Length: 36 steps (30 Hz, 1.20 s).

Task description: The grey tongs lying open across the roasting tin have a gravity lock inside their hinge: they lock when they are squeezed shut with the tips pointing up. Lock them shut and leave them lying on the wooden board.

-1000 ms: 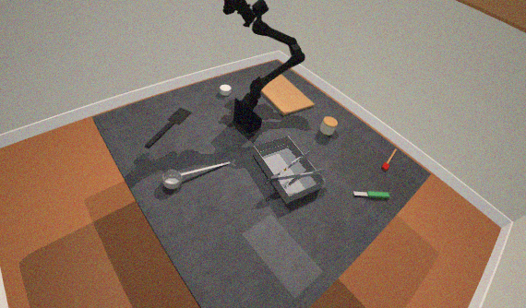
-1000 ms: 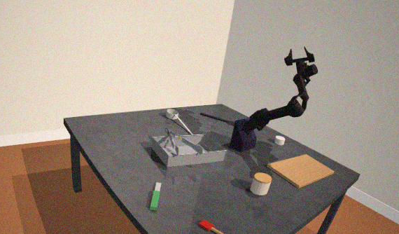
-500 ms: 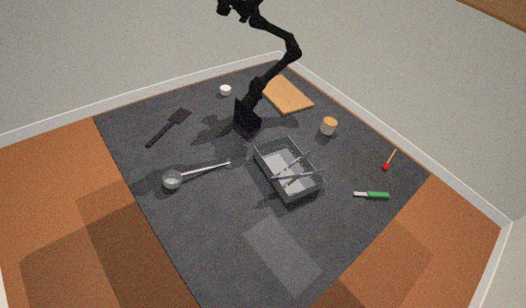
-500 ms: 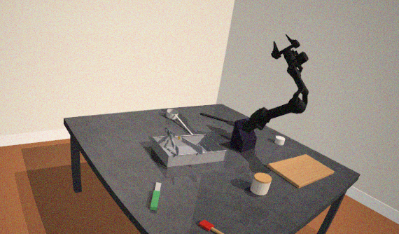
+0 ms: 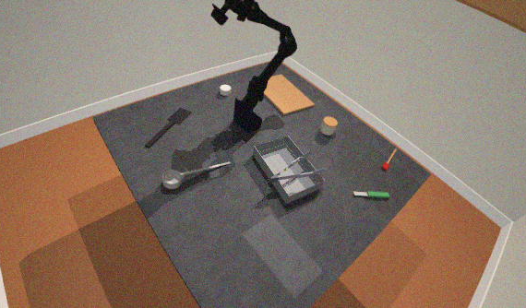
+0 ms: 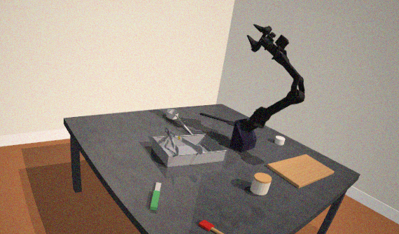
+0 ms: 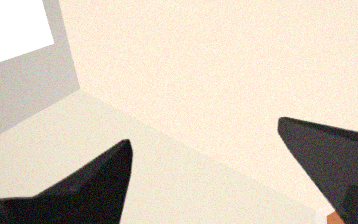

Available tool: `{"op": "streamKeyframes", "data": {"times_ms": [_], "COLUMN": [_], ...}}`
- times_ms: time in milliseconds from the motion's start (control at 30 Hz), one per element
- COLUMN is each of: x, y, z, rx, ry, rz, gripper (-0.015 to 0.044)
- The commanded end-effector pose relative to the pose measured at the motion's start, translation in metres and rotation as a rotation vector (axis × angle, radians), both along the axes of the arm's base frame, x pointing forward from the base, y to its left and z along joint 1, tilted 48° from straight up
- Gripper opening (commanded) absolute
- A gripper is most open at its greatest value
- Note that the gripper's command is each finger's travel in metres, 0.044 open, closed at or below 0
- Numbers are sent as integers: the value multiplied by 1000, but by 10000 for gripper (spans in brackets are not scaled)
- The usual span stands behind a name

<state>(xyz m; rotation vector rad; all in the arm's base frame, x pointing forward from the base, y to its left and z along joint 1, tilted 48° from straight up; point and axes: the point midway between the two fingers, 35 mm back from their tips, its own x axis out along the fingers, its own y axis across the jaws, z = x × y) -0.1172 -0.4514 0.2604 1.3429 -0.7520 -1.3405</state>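
The grey tongs (image 5: 300,175) (image 6: 171,143) lie spread open in a V across the roasting tin (image 5: 308,191) (image 6: 199,159). Their hinge end is by one long wall, and the two arms reach over the opposite wall. The wooden board (image 5: 287,94) (image 6: 300,170) lies flat beside the arm's base, with nothing on it. My gripper (image 6: 250,30) (image 7: 205,135) is open and empty, high above the table and far from the tongs. The wrist view shows only walls, a bright panel and a bit of floor past the fingers. In the top view the gripper is partly cut off at the top.
A ladle (image 5: 172,180) (image 6: 172,114) and a black spatula (image 5: 179,116) lie on the tin's far side. A lidded jar (image 5: 328,128) (image 6: 260,186) stands between tin and board. A white pot (image 5: 225,90) (image 6: 279,140), a green-handled knife (image 5: 378,195) (image 6: 155,201) and a red-headed tool (image 5: 386,166) (image 6: 206,225) lie around.
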Motion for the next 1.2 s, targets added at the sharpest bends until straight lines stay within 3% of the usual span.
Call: {"op": "streamKeyframes", "data": {"times_ms": [0, 333, 633, 900, 1167], "x": [37, 156, 299, 402, 471], "y": [-12, -33, -7, 54, 132], "z": [-11, -65, -134, -189, -231], "rx": [28, 93, 20, -226, -616], "ry": [70, 351, 712, 948, 1021], "rz": [123, 540, 1185, 1777, 2296], "gripper": [440, 440, 440, 440, 440]}}
